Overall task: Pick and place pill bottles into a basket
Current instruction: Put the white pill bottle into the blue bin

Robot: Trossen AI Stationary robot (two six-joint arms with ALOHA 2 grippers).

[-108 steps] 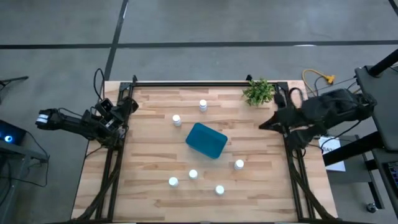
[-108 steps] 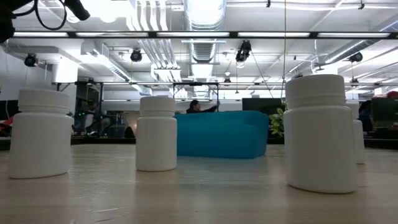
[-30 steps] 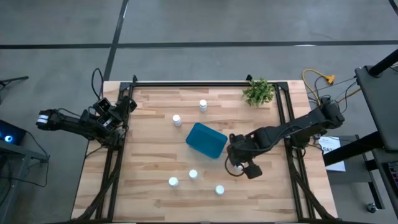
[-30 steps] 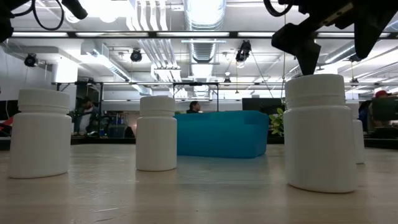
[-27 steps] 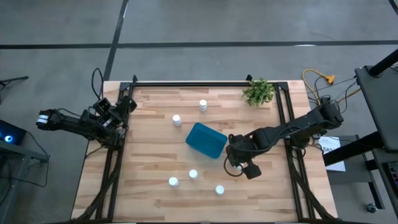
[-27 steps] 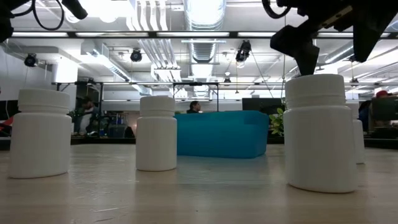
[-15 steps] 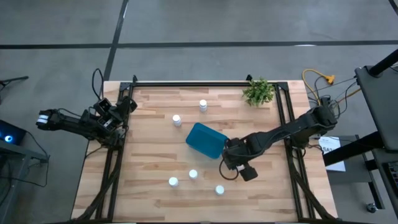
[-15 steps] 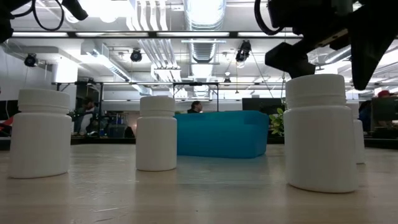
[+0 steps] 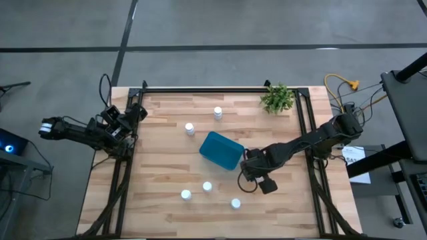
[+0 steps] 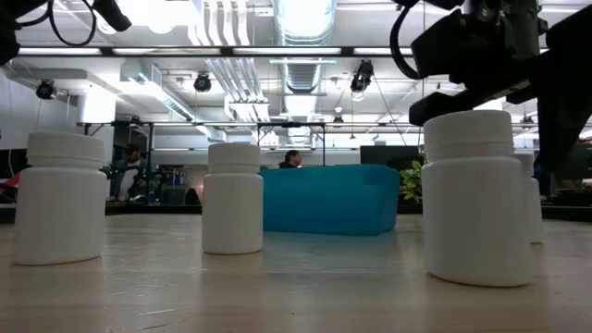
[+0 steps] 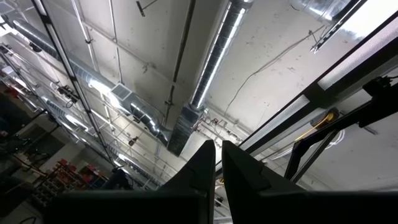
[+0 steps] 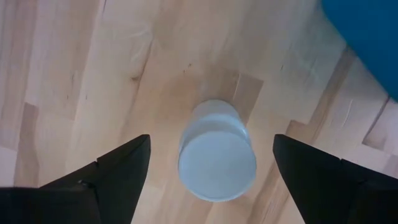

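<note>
While the left claw (image 11: 214,163) is being kept nearly shut at the table's left edge, a pill bottle (image 12: 217,151) is being straddled, ungripped, by the wide-open right claw (image 12: 210,167) beside the basket (image 9: 221,151).

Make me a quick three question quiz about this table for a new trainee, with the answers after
1. True or false: the basket already holds a bottle.
2. Which gripper is over a bottle, and are its fingers open or shut?
3. Multiple choice: the plant stands at A) the table's far right corner, B) inside the basket, C) by the left arm.

Key:
1. False; it looks empty.
2. The right gripper, open on either side of the bottle; the left gripper waits at the table's left edge.
3. A.
</note>
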